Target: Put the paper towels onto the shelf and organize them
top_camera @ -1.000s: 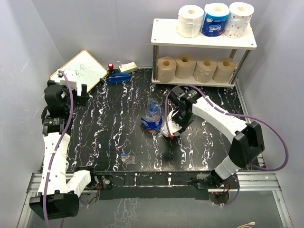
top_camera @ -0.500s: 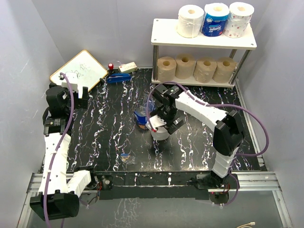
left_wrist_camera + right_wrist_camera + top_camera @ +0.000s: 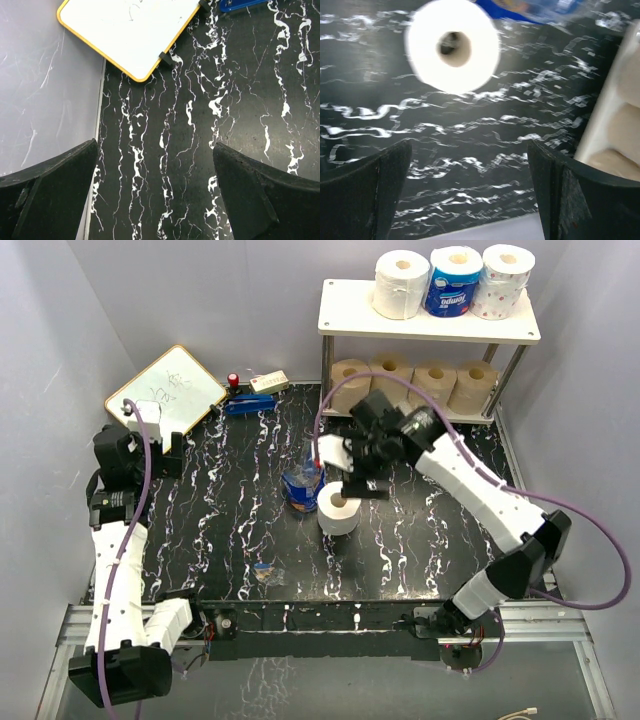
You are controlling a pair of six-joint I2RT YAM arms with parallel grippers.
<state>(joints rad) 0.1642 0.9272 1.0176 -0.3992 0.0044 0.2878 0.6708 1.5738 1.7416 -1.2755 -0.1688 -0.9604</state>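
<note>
One white paper towel roll [image 3: 339, 510] stands on end on the black marbled table, core up; the right wrist view shows it blurred [image 3: 452, 46]. My right gripper [image 3: 350, 468] hangs open just behind and above it, nothing between its fingers [image 3: 470, 200]. The shelf [image 3: 428, 322] stands at the back right. Its top board carries a white roll [image 3: 400, 285], a blue-wrapped roll [image 3: 455, 282] and a dotted roll [image 3: 505, 280]. Several tan rolls [image 3: 433, 386] line the lower board. My left gripper [image 3: 172, 443] is open over bare table at the far left [image 3: 155, 195].
A crumpled blue plastic bag [image 3: 301, 486] lies right beside the standing roll. A framed whiteboard [image 3: 165, 388] leans at the back left [image 3: 127, 30], with a blue tool [image 3: 248, 405], a red knob [image 3: 233, 381] and a cream box [image 3: 268, 383] near it. A small wrapper [image 3: 265, 570] lies near the front.
My right gripper carried the white roll left beside the blue bag, opened and let it go, then drew back toward the shelf. The left arm has barely moved.
</note>
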